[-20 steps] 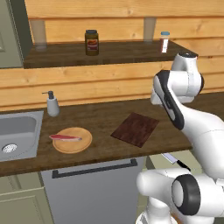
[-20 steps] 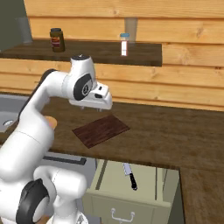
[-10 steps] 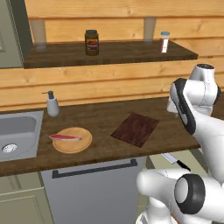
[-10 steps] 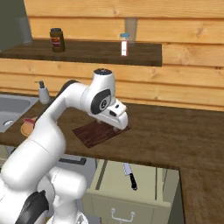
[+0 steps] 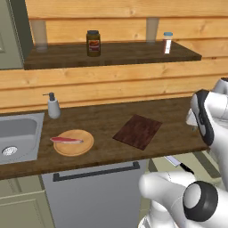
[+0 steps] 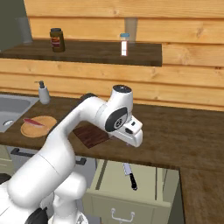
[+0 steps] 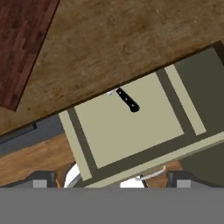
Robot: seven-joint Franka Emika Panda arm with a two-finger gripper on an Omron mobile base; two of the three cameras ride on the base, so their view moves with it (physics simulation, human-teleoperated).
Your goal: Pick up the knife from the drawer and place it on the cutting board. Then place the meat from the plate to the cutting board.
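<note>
Knife [image 6: 129, 175] first: the job starts with it, and it lies flat on the floor of the open drawer [image 6: 148, 201], blade tucked toward the tabletop [image 5: 102, 122] edge and black handle pointing out toward the drawer front. Going left to right across the left base view, I see the sink [image 5: 18, 133], then the round plate [image 5: 82, 147] with the meat [image 5: 67, 140] lying on it, then the cutting board [image 5: 138, 131] with nothing on it, and at the far right the drawer with the knife [image 5: 178, 163] just showing past my own arm. From the right base view my gripper [image 6: 133, 135] hangs over the front edge of the tabletop, above the drawer and well clear of the knife, just right of the cutting board [image 6: 90, 135]. Its fingers are spread wide apart and hold nothing. Looking down along my hand, the knife [image 7: 127, 99] sits near the back left of the drawer [image 7: 131, 131], partly under the tabletop lip, with the corner of the cutting board [image 7: 22, 43] up to the left. I judge I am in the approach for the first pick; neither thing has reached the board yet. Next I need to descend into the drawer, turn my wrist so the fingers straddle the handle crosswise, and close on it. The overhanging tabletop edge near the blade leaves little room, so going for the handle end looks safer.
</note>
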